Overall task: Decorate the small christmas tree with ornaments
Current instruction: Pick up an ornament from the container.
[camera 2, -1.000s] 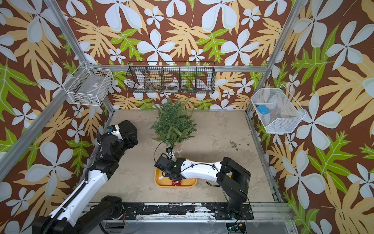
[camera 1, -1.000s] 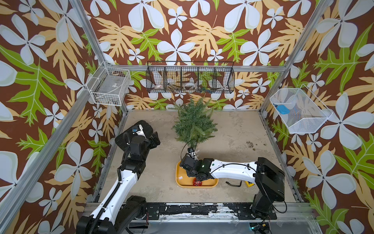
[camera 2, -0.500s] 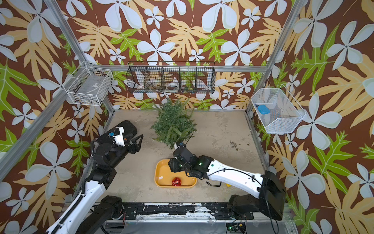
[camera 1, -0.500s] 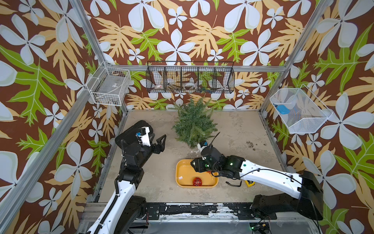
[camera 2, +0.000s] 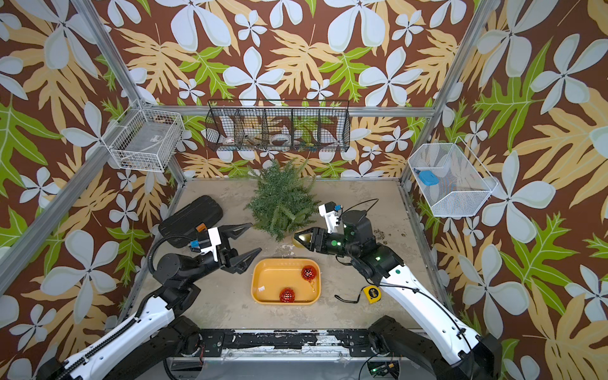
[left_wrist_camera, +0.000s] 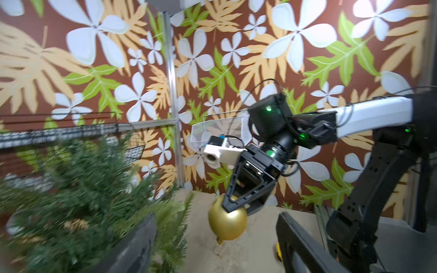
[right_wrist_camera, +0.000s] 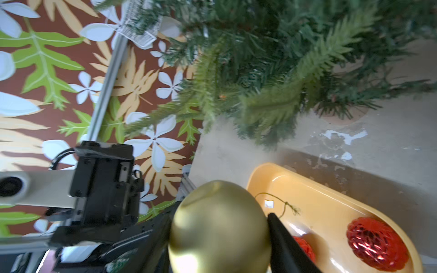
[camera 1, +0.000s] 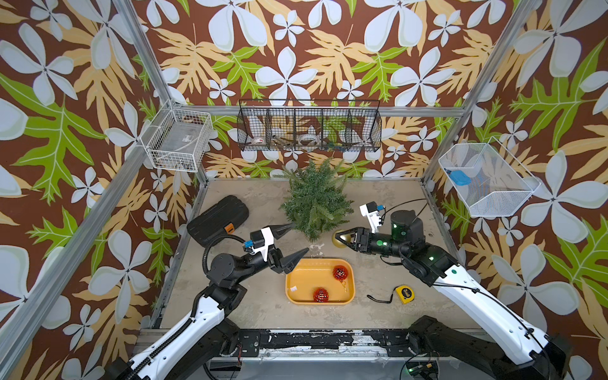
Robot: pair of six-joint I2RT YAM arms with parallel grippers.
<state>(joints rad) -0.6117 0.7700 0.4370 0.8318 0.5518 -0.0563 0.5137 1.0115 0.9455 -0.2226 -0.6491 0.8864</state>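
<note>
Three ball ornaments, none yet on the tree.

1. Smooth shiny gold ball ornament (left_wrist_camera: 225, 224): clamped between the jaws of the right tool (camera 1: 344, 237) and held clear of the grey counter (camera 1: 256, 204), just right of the nearest fronds of the small bushy dark green christmas tree (camera 1: 314, 200), which stands far centre. Judged to be held there ready for hanging on a low branch.

2. Two glittery faceted red ball ornaments (camera 1: 340, 272) (camera 1: 320, 295): lying apart in the shallow yellow plastic tray (camera 1: 306, 279), near centre; stock awaiting their turn.

3. Left tool (camera 1: 301, 238): jaws spread wide, empty, at the tree's near left edge. Whether its far finger touches the fronds cannot be told. Probably being readied to take an ornament.

4. Sundries, no part in the task: black hard case (camera 1: 218, 218), left; small yellow tape measure (camera 1: 404, 292), right of the tray.
</note>
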